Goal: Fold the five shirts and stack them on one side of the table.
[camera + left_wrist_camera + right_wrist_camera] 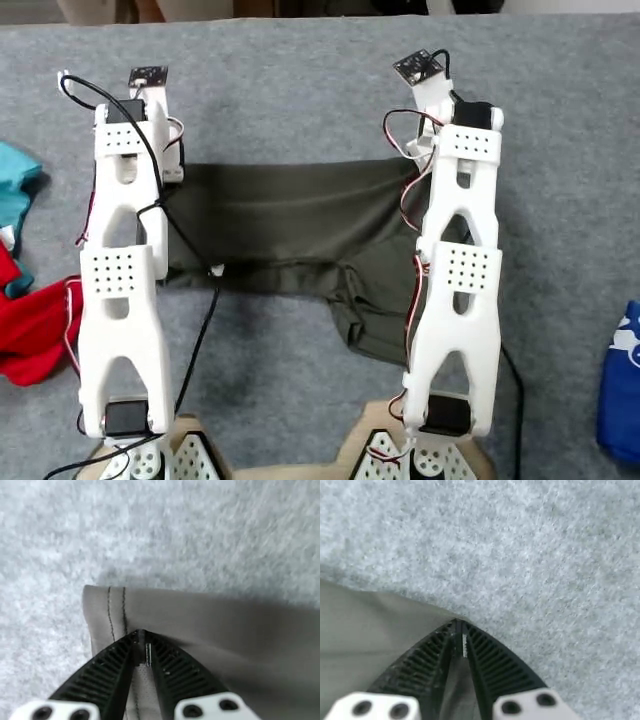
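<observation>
An olive-green shirt point(290, 225) lies partly folded on the grey table between my two arms. My left gripper point(141, 636) is shut on its hemmed far-left corner point(107, 612), where two stitch lines run along the edge. At the far-right corner, my right gripper point(458, 626) is shut on the cloth edge point(380, 625). In the high view the left arm point(130, 220) covers the shirt's left side and the right arm point(455, 240) its right side. A sleeve or loose flap point(375, 320) trails toward the near edge.
A red shirt point(35, 330) and a teal one point(18, 185) lie bunched at the left edge of the table. A blue shirt point(620, 385) sits at the right edge. Grey felt point(300, 110) stretches beyond the olive shirt.
</observation>
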{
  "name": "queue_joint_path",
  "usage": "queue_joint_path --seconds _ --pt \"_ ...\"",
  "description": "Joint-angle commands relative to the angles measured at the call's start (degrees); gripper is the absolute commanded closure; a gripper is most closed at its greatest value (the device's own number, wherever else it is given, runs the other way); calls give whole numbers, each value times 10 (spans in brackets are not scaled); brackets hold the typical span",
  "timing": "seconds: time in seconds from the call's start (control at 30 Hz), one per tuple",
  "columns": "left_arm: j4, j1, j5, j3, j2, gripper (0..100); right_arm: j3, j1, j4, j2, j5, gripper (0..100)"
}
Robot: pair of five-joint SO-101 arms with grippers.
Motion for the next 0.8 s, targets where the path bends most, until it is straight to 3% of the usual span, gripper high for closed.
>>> queue_joint_path --seconds 0.0,0.5,0.77 --pt "-3 -6 -4 -47 15 977 -23 -5 -11 -7 -2 992" --pt "-76 -14 -32 -80 34 976 -58 -23 -55 -7 18 991" --pt "9 -24 -32 -138 28 976 -125 -36 55 -65 18 991"
